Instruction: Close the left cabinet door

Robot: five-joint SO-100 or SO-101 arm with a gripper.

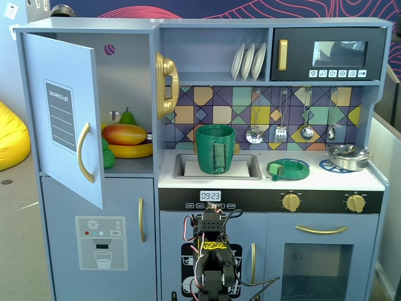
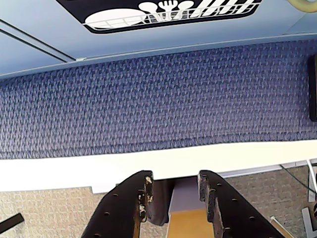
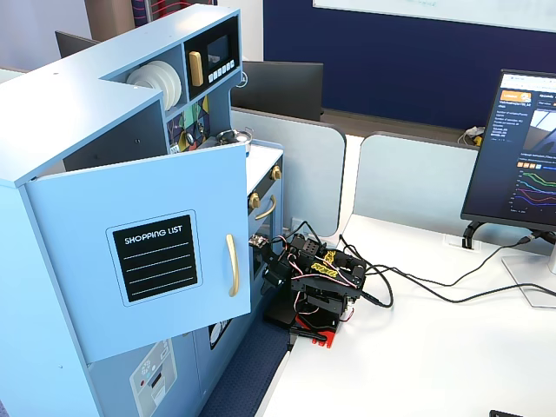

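Note:
The left cabinet door (image 1: 62, 119), light blue with a black "SHOPPING LIST" label and a curved gold handle (image 1: 83, 152), stands swung open towards the front of the toy kitchen. It also shows in the other fixed view (image 3: 148, 261), about halfway open. My arm (image 1: 212, 251) sits folded low in front of the kitchen's middle, right of the door and well below it, on the white table (image 3: 417, 347). In the wrist view my gripper (image 2: 174, 178) points down at the table edge and blue carpet (image 2: 158, 94). Its black jaws stand apart with nothing between them.
Toy fruit (image 1: 125, 135) lies on the shelf behind the open door. A gold phone (image 1: 166, 84), a green pot (image 1: 215, 149) in the sink and a lower door with a water-dispenser graphic (image 1: 100, 241) are nearby. Cables and a monitor (image 3: 521, 148) are on the table.

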